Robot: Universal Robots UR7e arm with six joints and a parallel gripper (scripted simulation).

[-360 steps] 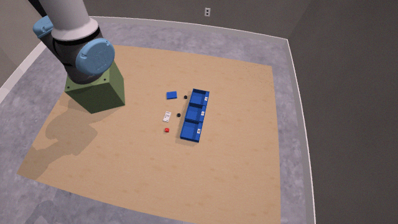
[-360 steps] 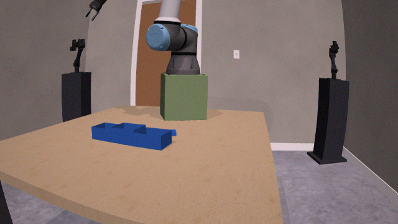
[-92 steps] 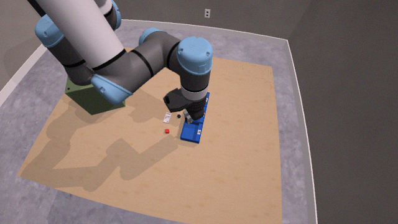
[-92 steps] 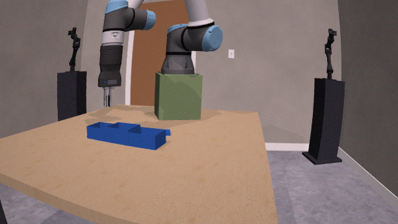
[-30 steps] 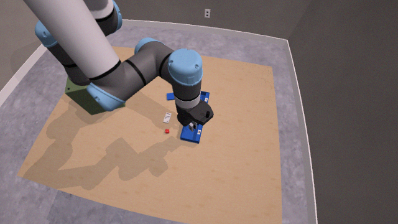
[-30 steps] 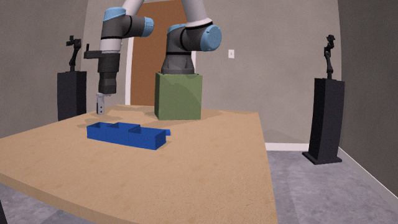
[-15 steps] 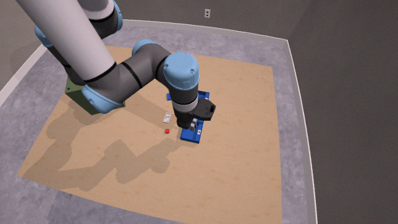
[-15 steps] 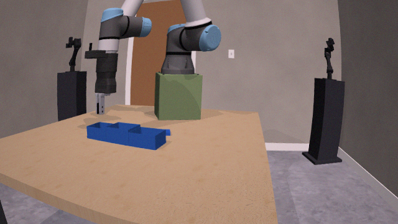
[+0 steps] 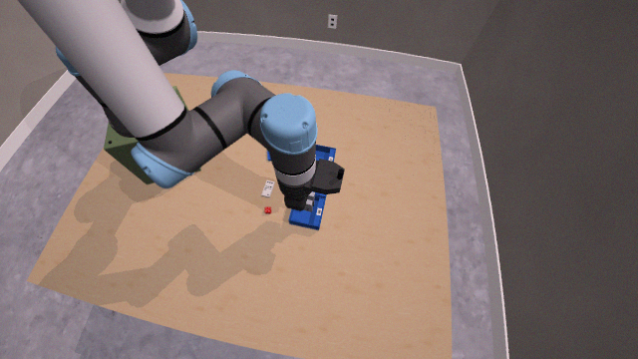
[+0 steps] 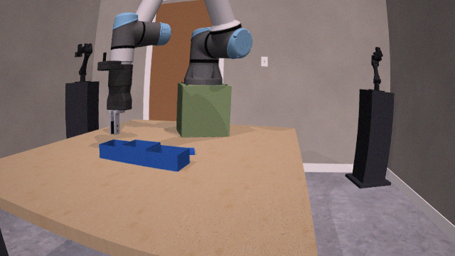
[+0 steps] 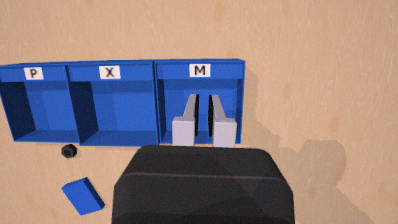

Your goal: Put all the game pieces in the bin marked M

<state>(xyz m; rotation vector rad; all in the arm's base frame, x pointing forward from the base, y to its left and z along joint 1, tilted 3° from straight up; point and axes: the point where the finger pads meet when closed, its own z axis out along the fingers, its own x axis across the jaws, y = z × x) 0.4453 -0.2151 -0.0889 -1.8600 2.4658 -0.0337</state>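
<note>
The blue three-part bin [image 11: 122,102] is labelled P, X and M, and its M part [image 11: 200,100] is on the right in the wrist view. My gripper [image 11: 203,107] hangs straight above the M part. Its fingers stand close together with only a narrow gap, and I see nothing between them. A red die [image 9: 267,210] and a white domino [image 9: 268,187] lie on the table to the left of the bin in the top view. The gripper also shows just above the bin's far end in the exterior view [image 10: 114,129].
A small black nut [image 11: 68,150] and a blue block [image 11: 82,195] lie on the table beside the P part of the bin. The green robot base [image 10: 203,109] stands at the back of the table. The bin [image 10: 143,153] sits flat on the table.
</note>
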